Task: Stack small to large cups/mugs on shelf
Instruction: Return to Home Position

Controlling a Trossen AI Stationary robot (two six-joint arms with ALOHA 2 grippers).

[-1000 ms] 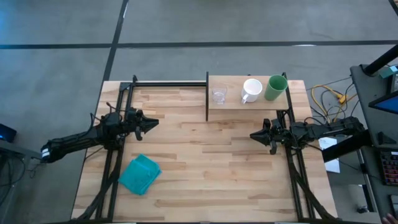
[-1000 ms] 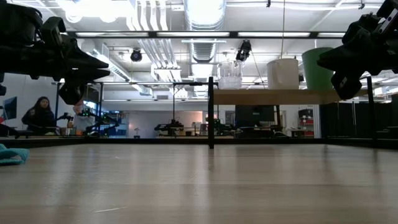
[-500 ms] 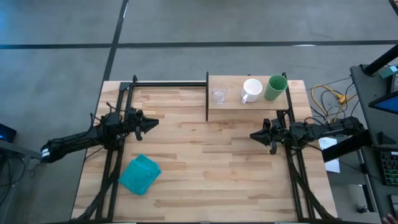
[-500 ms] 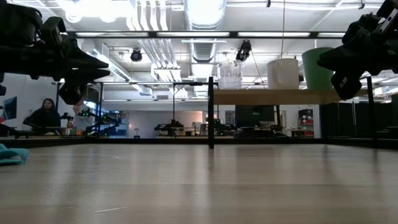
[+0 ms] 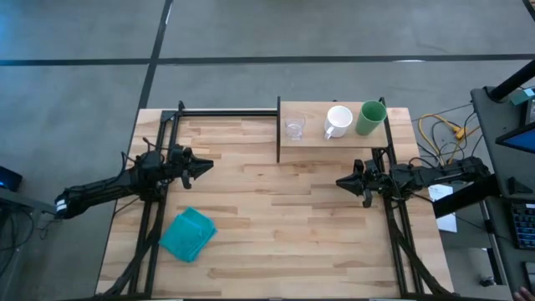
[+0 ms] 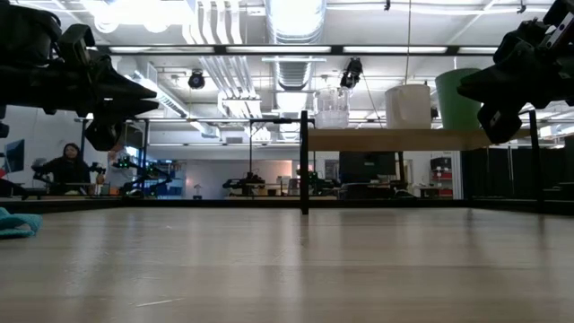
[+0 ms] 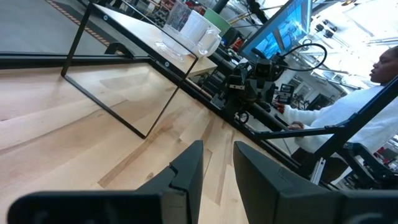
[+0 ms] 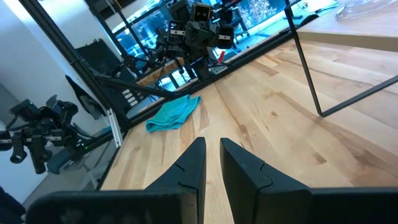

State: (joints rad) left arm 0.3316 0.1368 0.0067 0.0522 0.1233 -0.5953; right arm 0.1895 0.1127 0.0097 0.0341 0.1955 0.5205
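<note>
On the raised light-wood shelf (image 5: 334, 134) at the desk's far edge stand a small clear glass tumbler (image 5: 294, 128), a white handled mug (image 5: 338, 121) and a tall green plastic cup (image 5: 370, 118), side by side; left pincer (image 5: 206, 165) and right pincer (image 5: 342, 181) hover narrow and empty near opposite desk edges; any nesting likely needs a high approach over the shelf's black posts; a crumpled teal cloth (image 5: 188, 234) lies well clear.

No text, label, brand, number or sign can be read anywhere in these views. Bright screens are seen in the room beyond the table, but nothing on them can be made out.
</note>
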